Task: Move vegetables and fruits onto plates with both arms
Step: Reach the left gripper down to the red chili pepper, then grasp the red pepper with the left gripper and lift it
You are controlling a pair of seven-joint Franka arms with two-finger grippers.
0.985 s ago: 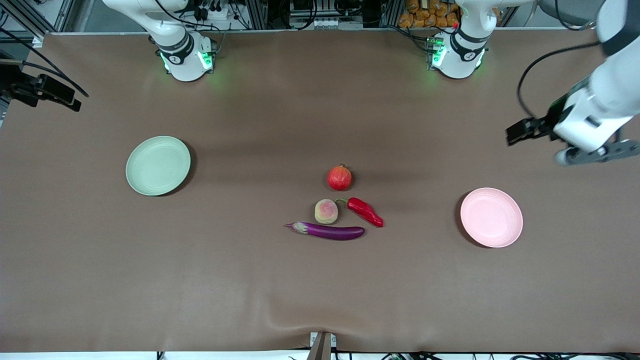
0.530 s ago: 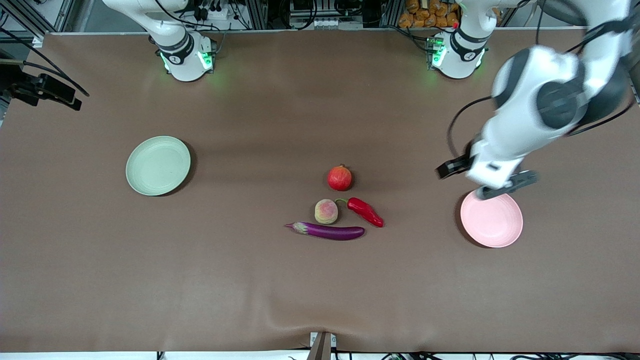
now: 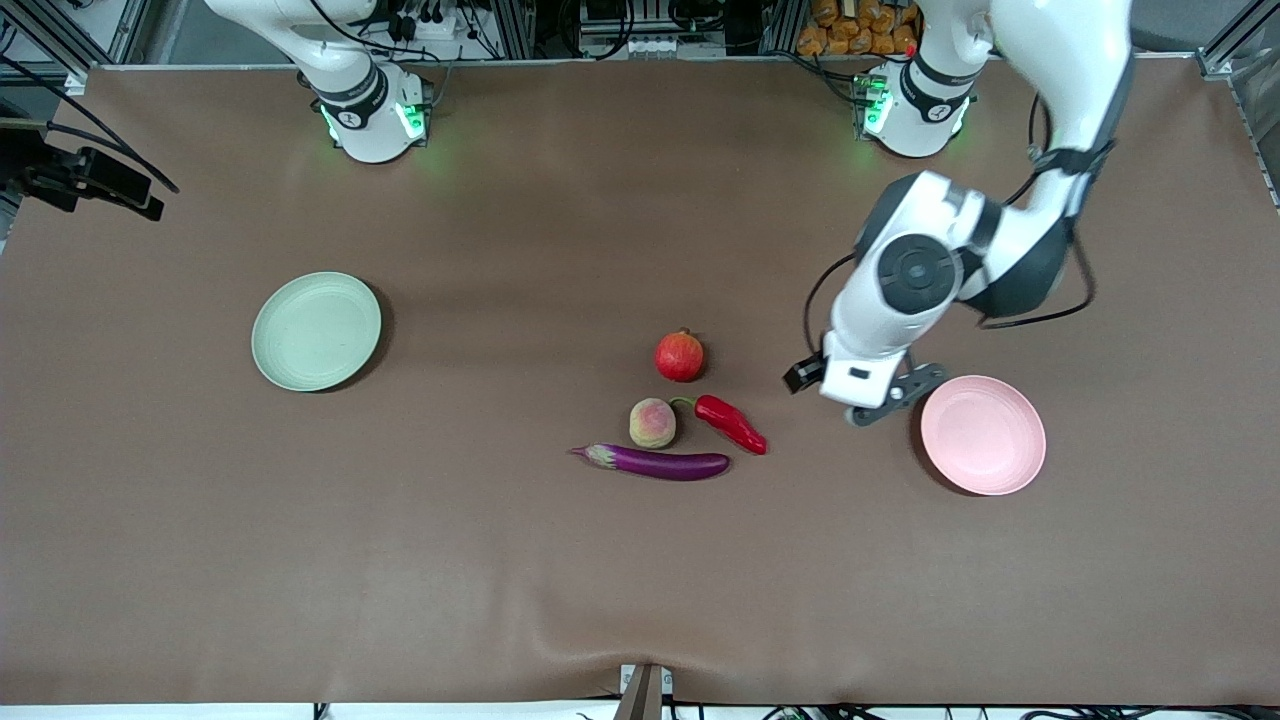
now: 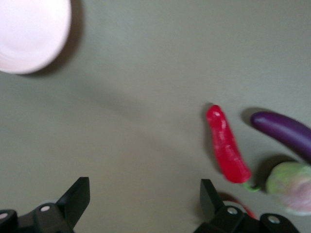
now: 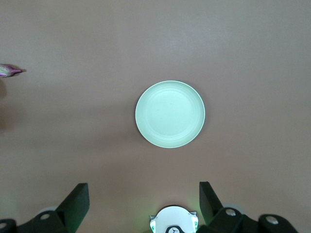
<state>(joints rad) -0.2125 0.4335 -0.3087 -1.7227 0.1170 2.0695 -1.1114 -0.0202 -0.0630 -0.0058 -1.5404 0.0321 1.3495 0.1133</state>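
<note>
Your left gripper [image 3: 868,400] hung over the table [image 3: 500,560] between the pepper [image 3: 732,423] and one plate [image 3: 983,435]. Farther toward the right arm's end lay the pomegranate [image 3: 679,356], peach [image 3: 652,422] and eggplant [image 3: 656,462]. Your right gripper [image 5: 141,204] hung above the other plate [image 5: 170,113].

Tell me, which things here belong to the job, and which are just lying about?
Job: eggplant, chili pepper, pomegranate, peach, green plate, pink plate, open left gripper, open right gripper.
Lying about: only the brown table cover.
</note>
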